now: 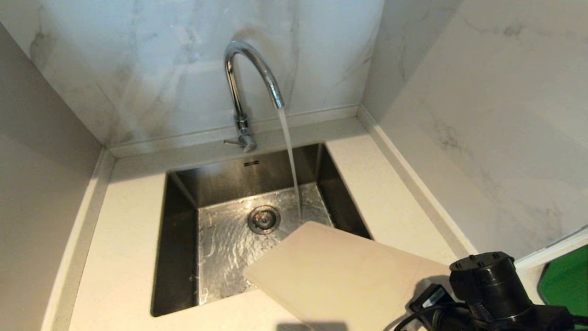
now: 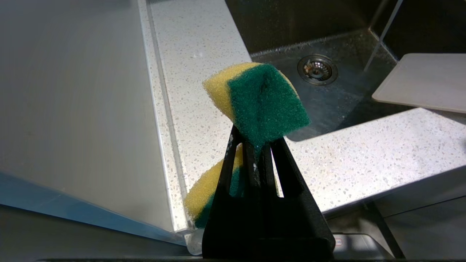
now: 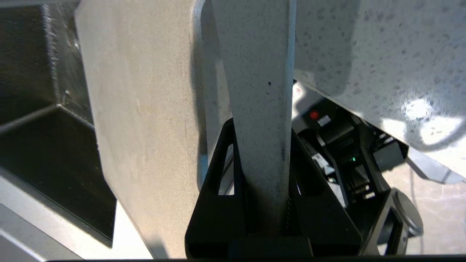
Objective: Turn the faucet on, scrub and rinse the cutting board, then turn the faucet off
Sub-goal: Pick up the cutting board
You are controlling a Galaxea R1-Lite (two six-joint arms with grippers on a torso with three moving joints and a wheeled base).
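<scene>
The cutting board [image 1: 340,271] was held tilted over the near right corner of the sink [image 1: 179,257], its far end reaching out above the basin and its near end running back over the speckled surface [image 1: 124,257] toward the right arm. In the head view its far corner sat just beside the foot of the water stream, though whether the water struck it could not be told. The right tool [image 3: 260,145] was clamped on the board's handle end, gripping the narrow strip beside the handle slot, with one black finger [image 3: 218,182] on each side of it.

Behind the sink stood the faucet [image 1: 243,92], its arched spout pouring a steady stream [image 1: 290,161] down into the basin, where it landed to the right of the drain [image 1: 263,219]. The small lever at the faucet's base pointed to the left. The steel floor of the sink was wet and rippled.

The left tool [image 2: 256,145] was clenched on a yellow and green sponge [image 2: 262,98], squeezed so that it folded around the fingers. It hung above the left part of the surface, near the sink's left edge and well apart from the board.

A green slab [image 1: 567,280] showed at the far right of the head view.
</scene>
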